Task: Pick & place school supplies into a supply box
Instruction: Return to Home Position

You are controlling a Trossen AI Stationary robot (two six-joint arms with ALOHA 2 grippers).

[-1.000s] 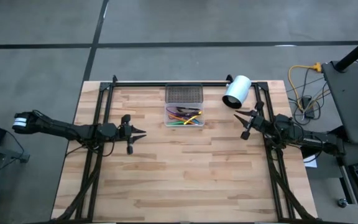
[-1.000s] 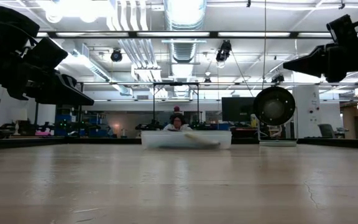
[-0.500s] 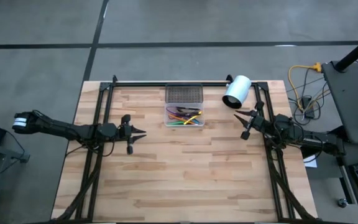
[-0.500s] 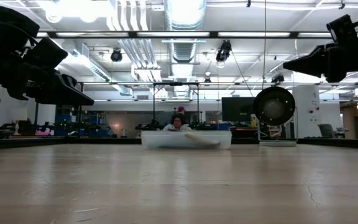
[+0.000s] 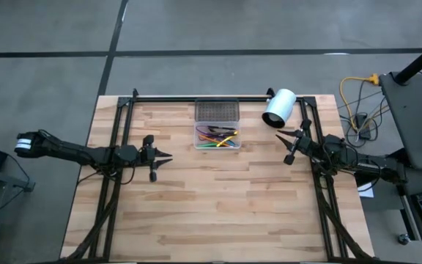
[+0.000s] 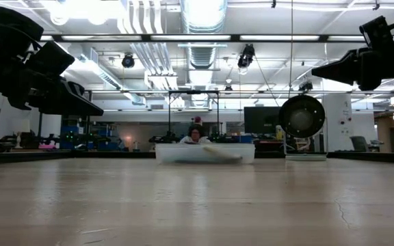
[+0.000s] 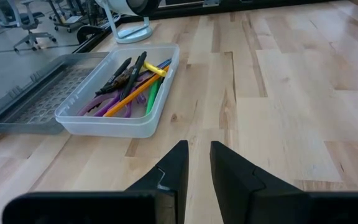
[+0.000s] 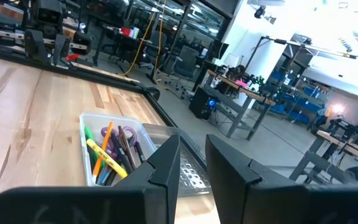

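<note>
The supply box (image 5: 197, 144) is a clear plastic tray standing near the table's far edge, midway across. The school supplies (image 5: 217, 136) lie inside it: green pen, purple-handled scissors, orange stick, yellow pencil and dark pens (image 7: 129, 84). The box's dark grey mesh part (image 5: 217, 111) lies flat on the table against its far side. My left gripper (image 5: 167, 156) hangs slightly open above the table, left of the box and nearer than it, pointing right. My right gripper (image 5: 284, 139) hangs slightly open right of the box, pointing left. Neither touches anything.
A white desk lamp with a dark opening (image 5: 278, 108) stands on its base near the far right corner, just beyond my right gripper. Black frame rails (image 5: 116, 147) run along the table's left, right and far edges. Bare wood (image 5: 218, 205) fills the near half.
</note>
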